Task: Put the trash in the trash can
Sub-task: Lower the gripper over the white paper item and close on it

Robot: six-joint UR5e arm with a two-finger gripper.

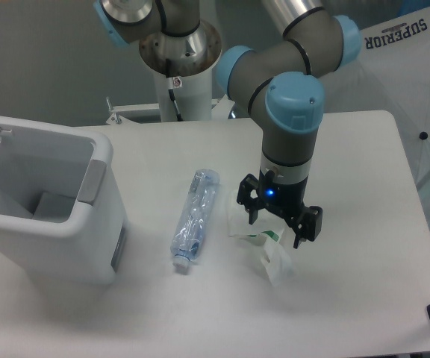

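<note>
The crumpled white wrapper with green marks (269, 246) lies on the table under my gripper (277, 228). The black fingers stand apart, so the gripper is open; whether they touch the wrapper I cannot tell. Left of it the crushed clear bluish bottle (195, 218) lies lengthwise, white cap toward the front. The white trash can (88, 224) stands at the table's left with its lid swung open, a grey tab (91, 181) on its rim.
The arm's base column (179, 82) rises at the table's back edge. A white cloth with printed lettering (416, 67) hangs off the right side. The table's front edge runs near the bottom of the view.
</note>
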